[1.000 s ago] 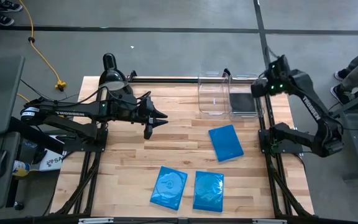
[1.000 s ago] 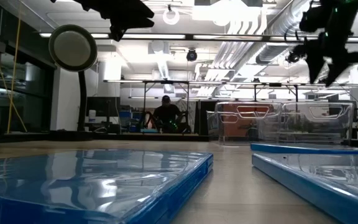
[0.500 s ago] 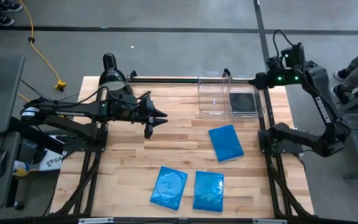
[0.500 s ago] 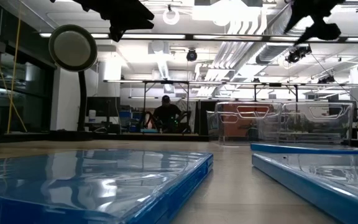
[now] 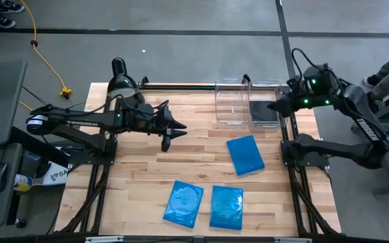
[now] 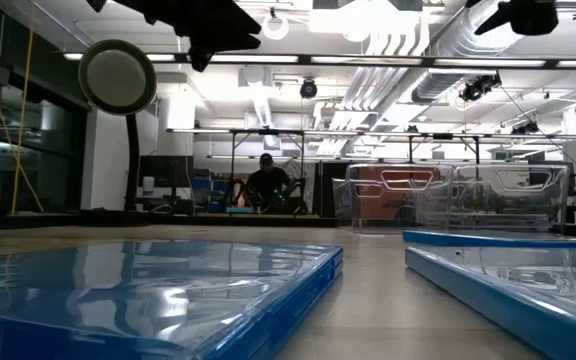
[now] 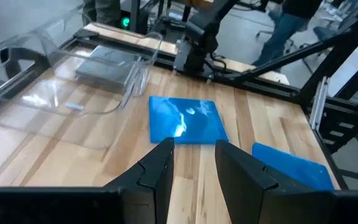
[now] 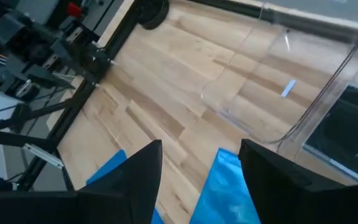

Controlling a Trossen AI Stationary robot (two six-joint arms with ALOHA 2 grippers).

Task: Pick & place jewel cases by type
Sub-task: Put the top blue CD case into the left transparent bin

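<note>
Three blue jewel cases lie flat on the wooden table: one right of centre (image 5: 245,154) and two side by side near the front edge (image 5: 184,203) (image 5: 226,207). Black jewel cases (image 5: 264,110) lie stacked in the right clear bin (image 5: 280,101); the left clear bin (image 5: 231,102) holds nothing. My left gripper (image 5: 174,135) hovers open high over the table's middle left, pointing toward the blue case (image 7: 188,118); nothing is between its fingers (image 7: 194,144). My right gripper (image 5: 273,106) hangs open high above the right bin, empty (image 8: 201,146).
A round black lamp head on a stand (image 5: 120,82) stands at the table's far left corner, and a dark rail (image 5: 181,86) runs along the far edge. A person (image 6: 271,185) sits in the room beyond. Bare wood lies left of the blue cases.
My right gripper has risen from just above the right bin, nearly out of the low view's top, and its wrist has swung and turned as it went. The jewel cases and the bins have stayed where they were.
</note>
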